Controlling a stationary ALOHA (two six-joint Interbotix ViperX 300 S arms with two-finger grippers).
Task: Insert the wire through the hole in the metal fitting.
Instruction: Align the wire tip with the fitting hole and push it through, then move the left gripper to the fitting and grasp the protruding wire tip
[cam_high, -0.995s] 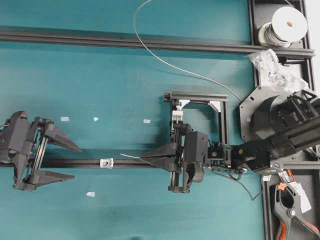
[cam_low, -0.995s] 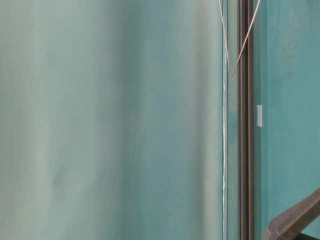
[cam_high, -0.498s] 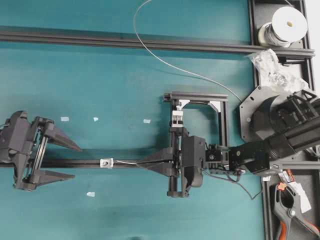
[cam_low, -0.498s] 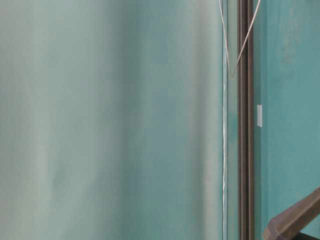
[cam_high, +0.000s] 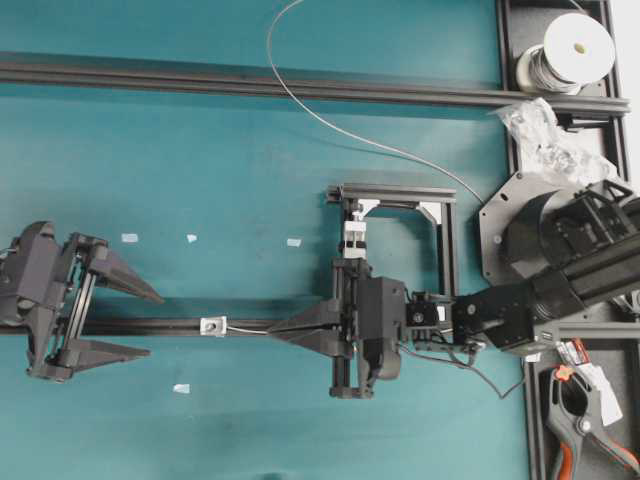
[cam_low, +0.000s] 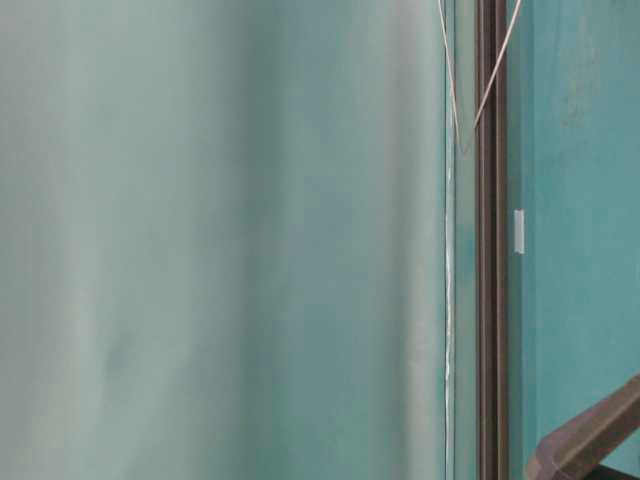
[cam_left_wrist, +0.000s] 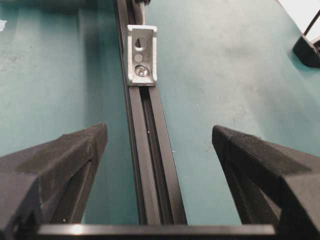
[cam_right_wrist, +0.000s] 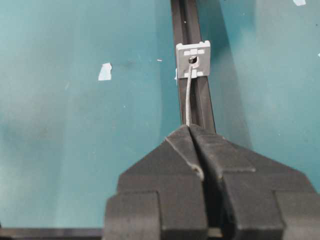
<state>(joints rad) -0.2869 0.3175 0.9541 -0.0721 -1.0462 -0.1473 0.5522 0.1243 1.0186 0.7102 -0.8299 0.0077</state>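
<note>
Right end effector (cam_right_wrist: 190, 131) pinches the wire (cam_right_wrist: 188, 102), tip right at the metal fitting (cam_right_wrist: 193, 59) hole (cam_right_wrist: 192, 60); left end effector (cam_left_wrist: 160, 145) sits wide open.

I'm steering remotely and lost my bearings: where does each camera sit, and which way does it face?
Overhead: above, facing down; both arms, left gripper, right gripper.
Table-level: low, along the rail; mostly blur.
Left wrist: behind open fingers, toward the metal fitting.
Right wrist: behind shut fingers holding the wire.
Both wrist views share the fitting.
</note>
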